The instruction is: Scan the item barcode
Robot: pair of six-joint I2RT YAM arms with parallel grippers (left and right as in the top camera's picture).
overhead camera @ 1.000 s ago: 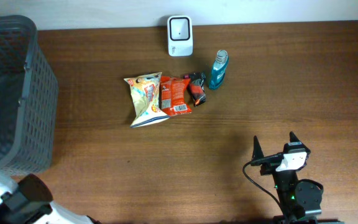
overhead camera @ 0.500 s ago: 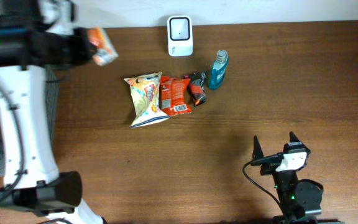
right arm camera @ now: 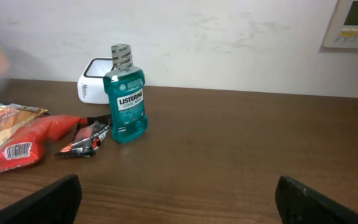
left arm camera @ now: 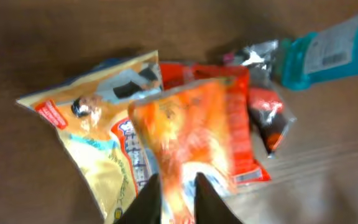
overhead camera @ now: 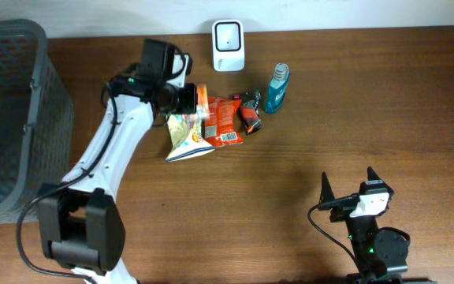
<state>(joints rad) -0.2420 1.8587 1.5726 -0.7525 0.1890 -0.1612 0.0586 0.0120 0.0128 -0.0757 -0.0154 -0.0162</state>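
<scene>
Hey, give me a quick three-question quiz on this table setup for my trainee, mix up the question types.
1. True or false: the mouthwash bottle stands upright.
2. Which arm reaches over the snack packets? A left, B right.
3. Fill in: the right pincer is ____.
Key: 1 true; 2 A; 3 open.
</scene>
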